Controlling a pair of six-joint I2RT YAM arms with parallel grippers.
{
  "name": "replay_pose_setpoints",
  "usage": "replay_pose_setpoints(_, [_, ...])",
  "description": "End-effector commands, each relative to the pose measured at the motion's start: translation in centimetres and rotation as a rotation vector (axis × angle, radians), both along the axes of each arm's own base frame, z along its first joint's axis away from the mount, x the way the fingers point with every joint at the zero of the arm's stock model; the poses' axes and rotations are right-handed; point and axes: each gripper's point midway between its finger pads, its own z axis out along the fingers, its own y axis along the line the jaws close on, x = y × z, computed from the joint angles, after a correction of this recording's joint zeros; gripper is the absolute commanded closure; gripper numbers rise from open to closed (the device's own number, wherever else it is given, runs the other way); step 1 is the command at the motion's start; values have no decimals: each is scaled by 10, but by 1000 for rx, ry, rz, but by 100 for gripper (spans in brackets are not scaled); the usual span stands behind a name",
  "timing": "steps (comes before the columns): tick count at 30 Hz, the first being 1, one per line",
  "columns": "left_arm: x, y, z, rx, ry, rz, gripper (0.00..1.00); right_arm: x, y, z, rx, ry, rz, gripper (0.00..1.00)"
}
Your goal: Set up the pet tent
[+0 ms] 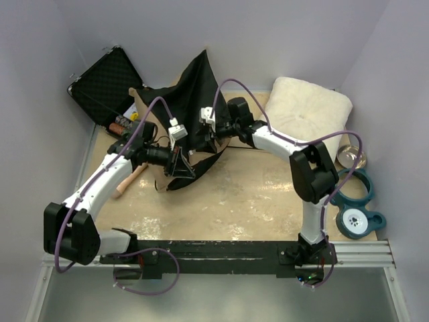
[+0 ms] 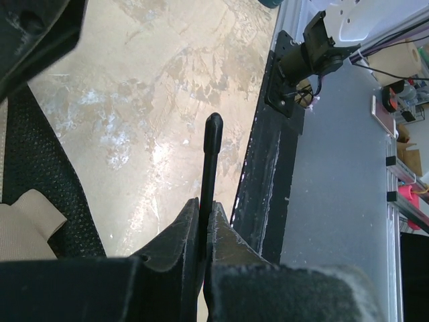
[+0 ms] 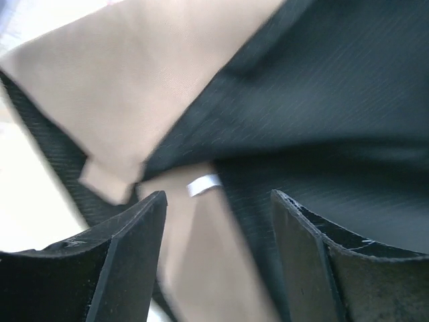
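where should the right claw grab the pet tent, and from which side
Probably the tan hem by the white tag: a thin loose edge of the pet tent, straight ahead of the open right claw. Come straight forward, a finger on either side, then close.

top view looks down on the whole table (image 1: 221, 201); both wrist views sit close against the pet tent (image 1: 191, 94).

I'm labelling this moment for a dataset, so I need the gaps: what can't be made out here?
Top external: the left gripper and right gripper merge into the black folds of the pet tent; jaws unreadable there.
Left wrist: the pole runs between the fingers; its remaining length is hidden by them.
Right wrist: blur smears everything; the small white tag is illegible.
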Motion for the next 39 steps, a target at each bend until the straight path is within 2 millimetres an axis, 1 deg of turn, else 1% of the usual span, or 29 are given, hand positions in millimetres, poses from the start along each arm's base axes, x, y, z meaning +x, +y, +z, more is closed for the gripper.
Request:
replay_pose_setpoints(1, [14, 22, -15, 104, 27, 112, 100, -36, 12, 19, 28, 295, 2, 35])
replay_pose_setpoints(2, [15, 22, -14, 102, 25, 113, 100, -39, 14, 21, 38, 302, 6, 35])
replay_pose_setpoints(3, [16, 22, -13, 100, 20, 113, 100, -43, 14, 19, 35, 319, 7, 35])
replay_pose_setpoints(7, [18, 23, -11, 92, 13, 117, 100, -67, 24, 2, 16, 446, 7, 36])
replay_pose_setpoints(8, [20, 22, -10, 91, 7, 117, 100, -69, 28, 0, 20, 470, -3, 37])
replay_pose_setpoints(9, [20, 23, -9, 92, 2, 118, 100, -69, 30, -4, 23, 497, -28, 37])
replay_pose_setpoints(10, [21, 23, -8, 90, 0, 118, 100, -67, 32, -4, 39, 535, -53, 36])
replay_pose_setpoints(13, [21, 23, -7, 90, -7, 114, 100, -58, 36, -14, 48, 569, -101, 29])
replay_pose_setpoints(16, [21, 23, -7, 86, -7, 112, 100, -58, 34, -14, 84, 589, -106, 23])
replay_pose_setpoints(19, [21, 23, -7, 87, -13, 109, 100, -58, 35, -14, 108, 631, -110, 21])
replay_pose_setpoints(25, [20, 24, -9, 91, -12, 106, 100, -51, 42, -24, 109, 689, -135, 20])
replay_pose_setpoints(28, [21, 23, -9, 88, -14, 108, 100, -56, 45, -36, 77, 735, -129, 20])
replay_pose_setpoints(31, [23, 22, -9, 83, -20, 110, 100, -65, 44, -45, 60, 789, -104, 23])
replay_pose_setpoints(33, [23, 22, -9, 81, -18, 110, 100, -75, 42, -39, 77, 830, -65, 28])
replay_pose_setpoints(36, [23, 22, -10, 83, -18, 107, 100, -84, 42, -7, 157, 838, -9, 35])
replay_pose_setpoints(38, [21, 23, -12, 85, -15, 106, 100, -85, 43, 9, 197, 845, 8, 37])
replay_pose_setpoints(39, [21, 23, -13, 86, -13, 105, 100, -85, 44, 15, 207, 852, 16, 40])
